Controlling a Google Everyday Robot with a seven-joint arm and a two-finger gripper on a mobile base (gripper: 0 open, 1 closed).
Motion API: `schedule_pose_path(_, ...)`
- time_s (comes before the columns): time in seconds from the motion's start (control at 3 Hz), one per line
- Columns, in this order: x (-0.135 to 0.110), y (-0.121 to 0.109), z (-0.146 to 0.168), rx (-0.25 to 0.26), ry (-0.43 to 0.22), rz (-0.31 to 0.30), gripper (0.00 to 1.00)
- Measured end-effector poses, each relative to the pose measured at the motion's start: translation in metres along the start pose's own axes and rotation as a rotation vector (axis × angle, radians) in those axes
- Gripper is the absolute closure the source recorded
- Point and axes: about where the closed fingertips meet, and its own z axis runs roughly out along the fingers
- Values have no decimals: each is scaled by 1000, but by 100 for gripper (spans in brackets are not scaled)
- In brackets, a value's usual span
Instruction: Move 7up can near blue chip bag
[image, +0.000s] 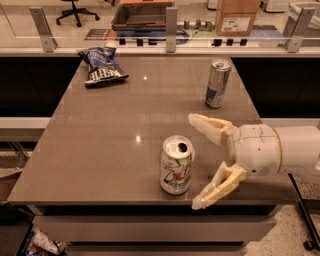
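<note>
The 7up can (176, 164) stands upright near the front edge of the brown table (120, 125), white-silver with green print and an opened silver top. The blue chip bag (102, 67) lies flat at the table's far left corner. My gripper (196, 161) comes in from the right at can height. Its two cream fingers (210, 127) are spread wide apart, one behind and one in front of the can's right side. The fingers do not touch the can and hold nothing.
A taller slim silver-and-blue can (217, 83) stands at the far right of the table, behind my gripper. A glass partition with metal posts (171, 22) runs along the table's far edge. The table's front edge lies just below the 7up can.
</note>
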Motion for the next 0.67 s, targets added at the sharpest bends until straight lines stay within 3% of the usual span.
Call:
schedule_pose_path(0.33, -2, 6, 15, -6, 44, -15, 18)
schedule_pose_path(0.67, -3, 6, 15, -8, 45, -18, 41)
